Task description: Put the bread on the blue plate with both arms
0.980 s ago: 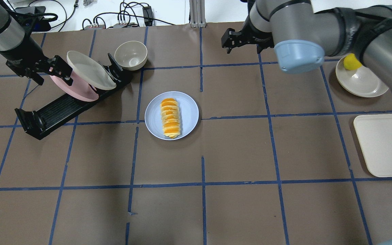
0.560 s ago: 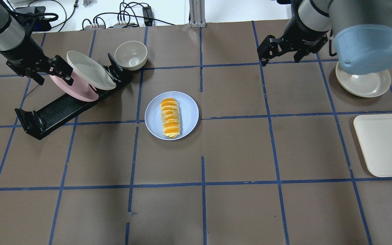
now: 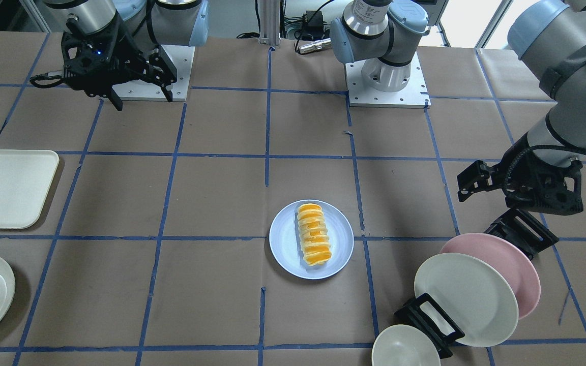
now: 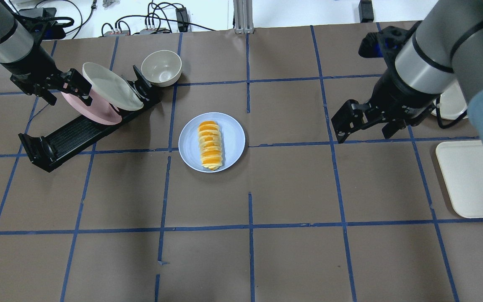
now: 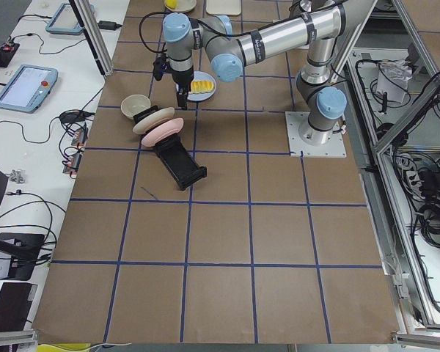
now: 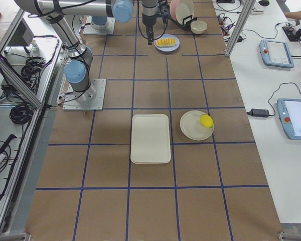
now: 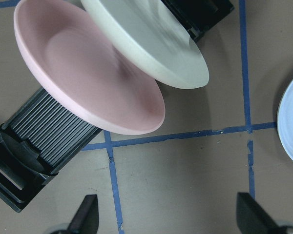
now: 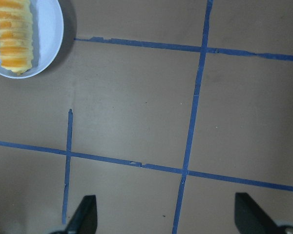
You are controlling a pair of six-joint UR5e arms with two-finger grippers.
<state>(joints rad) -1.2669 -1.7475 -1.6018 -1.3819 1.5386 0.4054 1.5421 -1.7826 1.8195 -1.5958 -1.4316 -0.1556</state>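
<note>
Brown tabletop (image 4: 292,188), blue tape grid (image 4: 250,228), bread (image 4: 210,144) on blue plate (image 4: 233,134), left pincer (image 7: 168,217) and right pincer (image 4: 364,135) released

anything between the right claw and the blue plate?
Nothing but bare table and blue tape lines, per the overhead view, between the right claw and the blue plate, which carries the bread.

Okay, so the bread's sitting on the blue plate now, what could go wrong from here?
The left gripper hangs open right beside the pink plate and cream plate leaning in the black rack; a careless retreat might knock them over. One end of the bread reaches the rim of the blue plate, so a bump might tip it off. The open right gripper sits well clear of it.
</note>
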